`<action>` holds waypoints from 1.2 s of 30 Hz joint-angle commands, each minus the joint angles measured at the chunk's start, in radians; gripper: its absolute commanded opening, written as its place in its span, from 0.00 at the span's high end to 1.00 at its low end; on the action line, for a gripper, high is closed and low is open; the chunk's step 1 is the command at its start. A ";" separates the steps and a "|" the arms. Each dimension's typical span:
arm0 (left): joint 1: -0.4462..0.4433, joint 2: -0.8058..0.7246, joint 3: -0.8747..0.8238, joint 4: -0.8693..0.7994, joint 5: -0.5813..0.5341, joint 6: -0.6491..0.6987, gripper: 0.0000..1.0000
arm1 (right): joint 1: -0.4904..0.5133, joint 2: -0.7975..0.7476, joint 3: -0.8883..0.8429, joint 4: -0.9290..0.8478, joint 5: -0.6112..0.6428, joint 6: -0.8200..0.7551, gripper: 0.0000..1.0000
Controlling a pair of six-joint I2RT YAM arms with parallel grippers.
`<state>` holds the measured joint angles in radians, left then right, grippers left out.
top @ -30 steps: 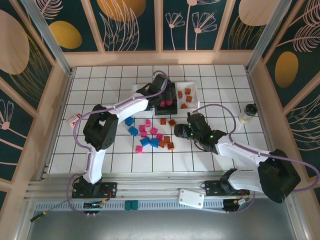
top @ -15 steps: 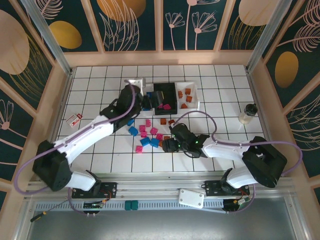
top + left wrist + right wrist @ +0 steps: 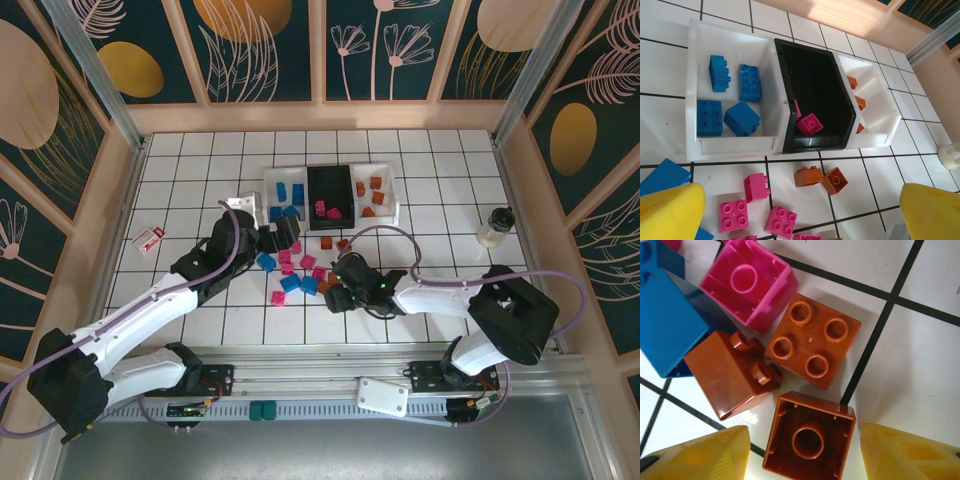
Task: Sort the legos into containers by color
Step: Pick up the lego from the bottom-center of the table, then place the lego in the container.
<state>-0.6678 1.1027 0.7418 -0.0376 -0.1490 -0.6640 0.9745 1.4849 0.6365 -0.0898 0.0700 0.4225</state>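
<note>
Three trays stand in a row: a white one (image 3: 268, 187) with blue legos (image 3: 742, 119), a black one (image 3: 815, 80) with pink legos (image 3: 810, 124), and a white one (image 3: 392, 190) with orange legos (image 3: 375, 184). Loose pink, blue and orange legos (image 3: 300, 270) lie in front of them. My left gripper (image 3: 283, 231) hovers open over the pile's back-left side, its yellow fingertips (image 3: 670, 215) wide apart above pink bricks (image 3: 733, 215). My right gripper (image 3: 334, 292) is low and open, straddling an upside-down orange-brown brick (image 3: 810, 440) with gaps on both sides.
Beside the straddled brick lie two more orange-brown bricks (image 3: 812, 340), a pink one (image 3: 747, 282) and a blue one (image 3: 667, 325). Two orange bricks (image 3: 808, 176) sit just before the black tray. A white-and-red card (image 3: 148, 238) lies far left; a small bottle (image 3: 493, 228) stands right.
My left arm has pulled back from over the trays to the pile's left side. My right gripper has moved left and down onto the orange bricks at the pile's right edge.
</note>
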 commanded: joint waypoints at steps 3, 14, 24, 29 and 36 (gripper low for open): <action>0.001 -0.017 -0.034 -0.027 -0.033 -0.019 0.01 | 0.004 0.028 0.042 -0.017 0.033 -0.022 0.49; 0.001 -0.062 -0.110 -0.033 -0.072 -0.030 0.02 | -0.061 -0.194 0.028 -0.109 0.031 -0.015 0.77; 0.001 -0.075 -0.190 -0.028 -0.082 -0.068 0.01 | -0.446 -0.143 0.268 -0.010 0.002 -0.037 0.79; 0.001 -0.096 -0.224 -0.038 -0.080 -0.083 0.02 | -0.553 0.128 0.468 0.011 0.002 -0.029 0.80; 0.001 -0.144 -0.265 -0.056 -0.084 -0.100 0.02 | -0.603 0.362 0.646 -0.009 0.027 -0.011 0.71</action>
<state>-0.6678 0.9787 0.4942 -0.0727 -0.2192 -0.7399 0.3847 1.8145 1.2152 -0.0887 0.0814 0.3996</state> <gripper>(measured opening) 0.985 0.305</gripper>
